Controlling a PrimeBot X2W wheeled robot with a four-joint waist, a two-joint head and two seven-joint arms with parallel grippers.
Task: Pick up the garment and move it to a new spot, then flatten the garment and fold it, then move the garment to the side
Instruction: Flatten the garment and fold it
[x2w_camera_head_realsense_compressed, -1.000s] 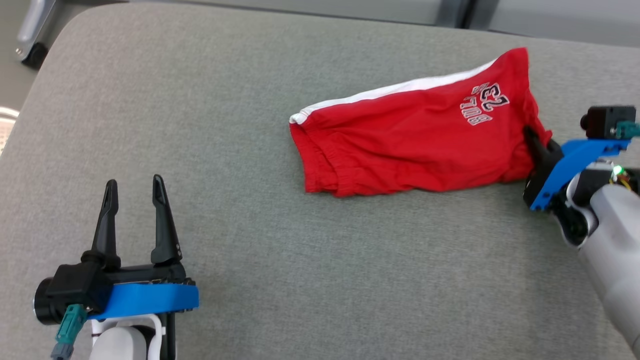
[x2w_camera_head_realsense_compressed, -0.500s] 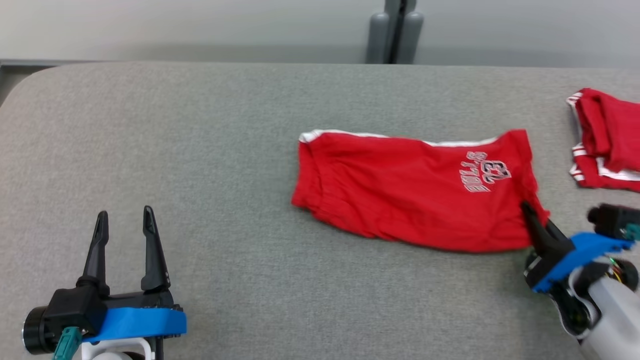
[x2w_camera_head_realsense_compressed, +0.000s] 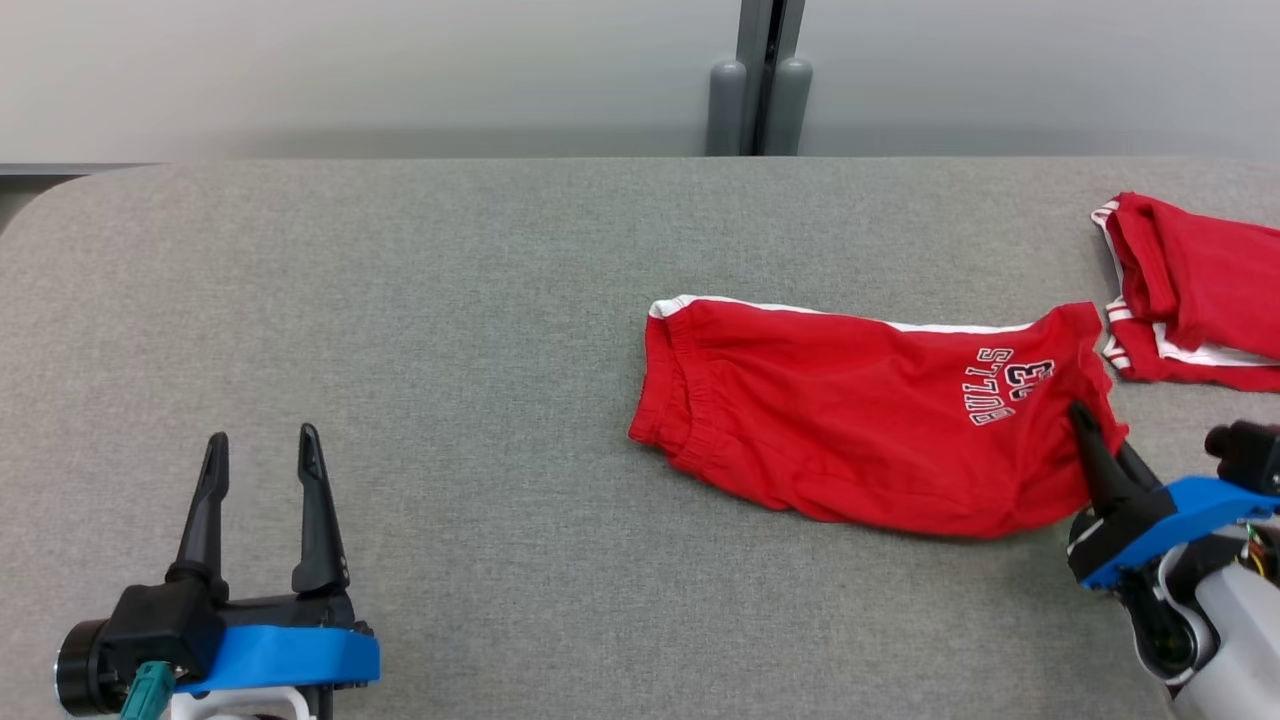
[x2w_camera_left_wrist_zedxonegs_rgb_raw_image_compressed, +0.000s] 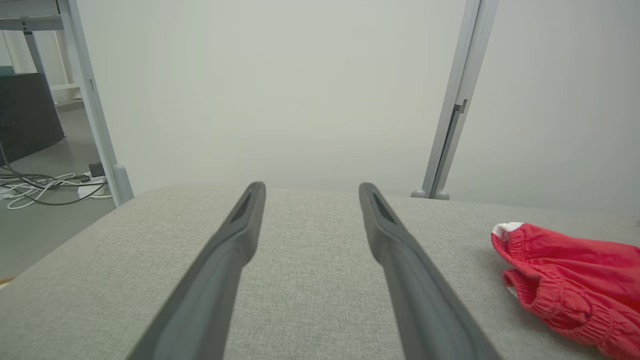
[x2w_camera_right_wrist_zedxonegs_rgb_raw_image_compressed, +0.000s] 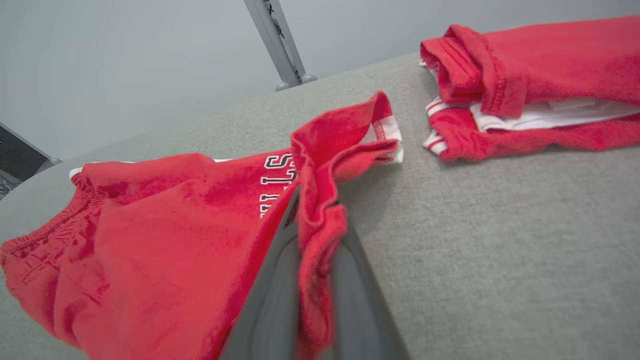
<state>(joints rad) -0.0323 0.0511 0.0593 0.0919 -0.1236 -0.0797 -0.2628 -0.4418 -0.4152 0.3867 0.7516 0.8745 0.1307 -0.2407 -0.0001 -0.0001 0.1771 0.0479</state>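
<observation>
The garment (x2w_camera_head_realsense_compressed: 860, 420), folded red shorts with a white side stripe and "BULLS 23" print, lies on the grey table (x2w_camera_head_realsense_compressed: 450, 300) right of centre. My right gripper (x2w_camera_head_realsense_compressed: 1085, 425) is shut on the garment's right hem; the right wrist view shows red cloth (x2w_camera_right_wrist_zedxonegs_rgb_raw_image_compressed: 315, 225) pinched between the two fingers. The garment's elastic waistband (x2w_camera_left_wrist_zedxonegs_rgb_raw_image_compressed: 550, 280) shows at the right of the left wrist view. My left gripper (x2w_camera_head_realsense_compressed: 260, 450) hovers open at the lower left, far from the garment, with nothing between its fingers (x2w_camera_left_wrist_zedxonegs_rgb_raw_image_compressed: 240, 235).
A second folded red garment (x2w_camera_head_realsense_compressed: 1190, 290) lies at the table's far right, close to the held hem (x2w_camera_right_wrist_zedxonegs_rgb_raw_image_compressed: 525, 90). A wall and a grey post (x2w_camera_head_realsense_compressed: 760, 80) stand behind the table. Bare cloth surface spreads across the left and front.
The head camera has swung, bringing the wall and the second red garment into view. The held garment has moved slightly rightward with my right gripper. The left gripper stays open.
</observation>
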